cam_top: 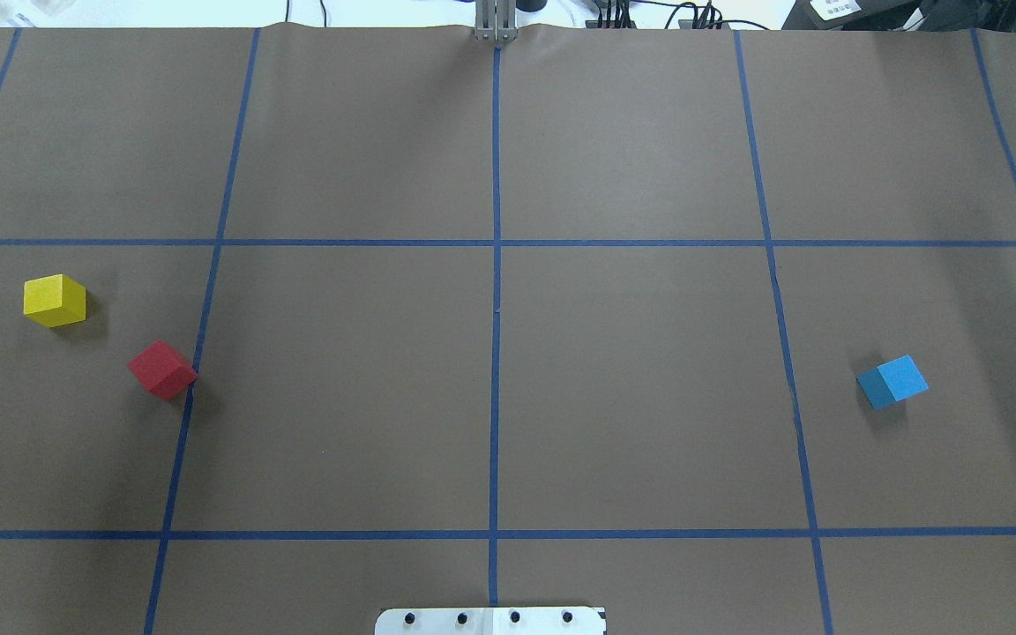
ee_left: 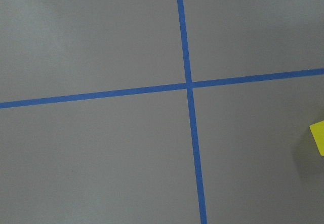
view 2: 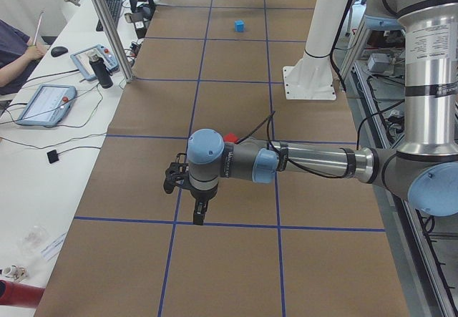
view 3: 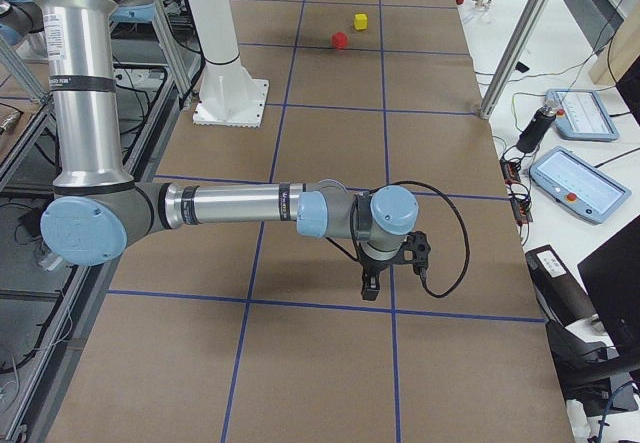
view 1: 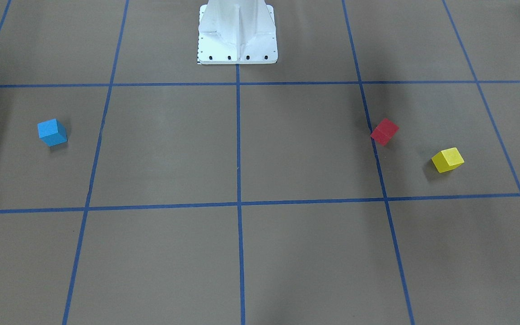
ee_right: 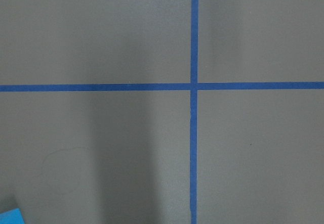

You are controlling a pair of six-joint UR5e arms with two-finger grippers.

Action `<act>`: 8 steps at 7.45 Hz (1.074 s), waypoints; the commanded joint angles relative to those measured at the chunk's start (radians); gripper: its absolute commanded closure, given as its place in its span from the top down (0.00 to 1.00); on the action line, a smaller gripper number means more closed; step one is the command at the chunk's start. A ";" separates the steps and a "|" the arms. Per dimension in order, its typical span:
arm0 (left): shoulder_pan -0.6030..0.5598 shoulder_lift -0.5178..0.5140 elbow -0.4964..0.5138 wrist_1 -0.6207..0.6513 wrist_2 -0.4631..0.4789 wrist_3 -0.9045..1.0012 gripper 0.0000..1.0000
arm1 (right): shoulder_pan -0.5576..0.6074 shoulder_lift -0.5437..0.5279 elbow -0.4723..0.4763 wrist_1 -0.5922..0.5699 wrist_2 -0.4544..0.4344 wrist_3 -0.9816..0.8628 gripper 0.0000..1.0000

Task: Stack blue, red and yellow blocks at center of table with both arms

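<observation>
Stack not started; you have all three placements left. Left gripper [view 2: 197,215] and right gripper [view 3: 371,289] hover over the brown taped table [cam_top: 631,397]; I cannot tell whether either is spread. Small matte sky-blue cube [cam_top: 892,381] lies far right. Red cube [cam_top: 162,370] and yellow cube [cam_top: 54,300] lie far left, near each other but apart.

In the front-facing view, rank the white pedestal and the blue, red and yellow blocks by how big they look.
1. white pedestal, clearly largest, though cut off at the top edge.
2. blue block, yellow block and red block: about alike, so I won't rank them.
</observation>
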 commanded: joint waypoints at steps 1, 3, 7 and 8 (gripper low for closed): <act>-0.001 0.005 -0.006 0.000 0.000 0.000 1.00 | 0.008 -0.001 -0.007 0.000 -0.009 0.000 0.99; -0.001 0.006 -0.006 0.000 0.005 -0.002 1.00 | 0.009 -0.002 -0.006 0.002 -0.012 0.000 0.99; 0.013 -0.005 -0.008 -0.029 -0.006 -0.012 1.00 | 0.005 0.037 0.011 0.017 -0.082 -0.002 0.99; 0.015 -0.005 0.001 -0.029 -0.006 -0.014 1.00 | -0.029 0.109 0.012 0.029 -0.100 0.009 0.99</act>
